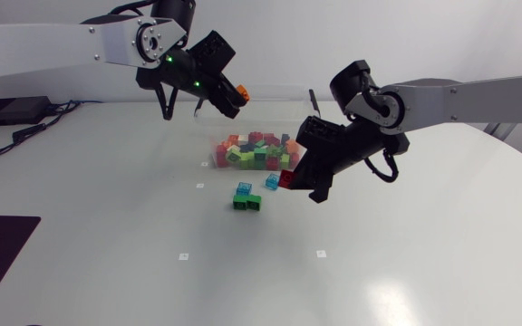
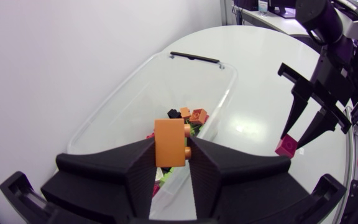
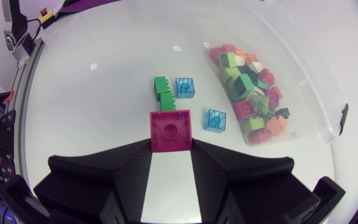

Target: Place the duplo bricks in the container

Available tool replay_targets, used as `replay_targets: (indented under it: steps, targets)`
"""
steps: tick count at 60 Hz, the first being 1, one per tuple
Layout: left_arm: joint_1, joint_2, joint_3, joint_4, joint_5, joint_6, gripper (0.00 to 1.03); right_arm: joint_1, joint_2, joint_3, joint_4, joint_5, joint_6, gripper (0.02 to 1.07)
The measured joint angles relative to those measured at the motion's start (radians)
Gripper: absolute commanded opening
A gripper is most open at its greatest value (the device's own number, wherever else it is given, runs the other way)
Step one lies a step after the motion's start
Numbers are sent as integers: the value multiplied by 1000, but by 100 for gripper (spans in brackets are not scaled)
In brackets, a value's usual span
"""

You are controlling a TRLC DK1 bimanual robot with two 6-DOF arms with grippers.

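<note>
two duplo bricks are off the table: a small orange plastic brick [image 2: 170, 137] clamped between the left gripper [image 2: 171, 151] fingers above the clear plastic container [image 2: 117, 112], and a dark pink square brick [image 3: 171, 127] pinched in the right gripper [image 3: 171, 144] just beside it. the head and right wrist views show plainly the heap of mixed bricks [image 3: 250, 93] inside, and near the container one translucent blue brick [image 3: 184, 86], another [image 3: 214, 119] and a green stacked pair [image 3: 163, 94]. both wrists tilt downward.

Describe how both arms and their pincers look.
Both the left arm and the right arm have silver-grey links with black joints. A small green light glows on the left one; a black cable loops by the right wrist. The left pincer and right pincer are matte black, with two broad wedge-shaped fingers each.
</note>
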Motion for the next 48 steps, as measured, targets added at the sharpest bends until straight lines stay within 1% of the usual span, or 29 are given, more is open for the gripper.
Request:
replay_targets:
  steps: [5,9,14,17,18,19,20,21,22,23,25,38,48]
  targets:
    - [8,46,49,0,-1,-18,28,-11,-1,18,5,-3,24,33]
    - [13,82,84,0,-17,-33,29,-22,-1,39,16,-3,51,33]
    - [18,120,123,-1,-28,-52,41,-34,-1,68,40,-3,88,33]
    - [23,140,145,-3,-42,-64,52,-39,-1,89,53,-4,109,33]
    - [25,144,151,-3,-44,-67,59,-40,-1,96,54,-4,115,33]
    - [27,148,157,-3,-48,-70,61,-41,-1,105,57,-3,125,33]
    - [28,151,161,-4,-50,-72,75,-43,-1,113,58,-4,131,33]
    - [29,153,165,-4,-54,-77,79,-45,-1,121,61,-4,137,33]
    - [31,155,168,-4,-55,-80,89,-45,-1,126,65,-4,146,33]
    - [33,157,171,-3,-56,-85,93,-45,-1,132,70,-4,151,33]
    - [35,158,175,-4,-60,-87,98,-45,-1,145,83,-3,165,33]
    - [42,153,169,-3,-72,-92,98,-45,11,217,120,-3,244,33]
    - [42,48,39,6,-72,-90,98,-45,57,275,151,7,292,33]
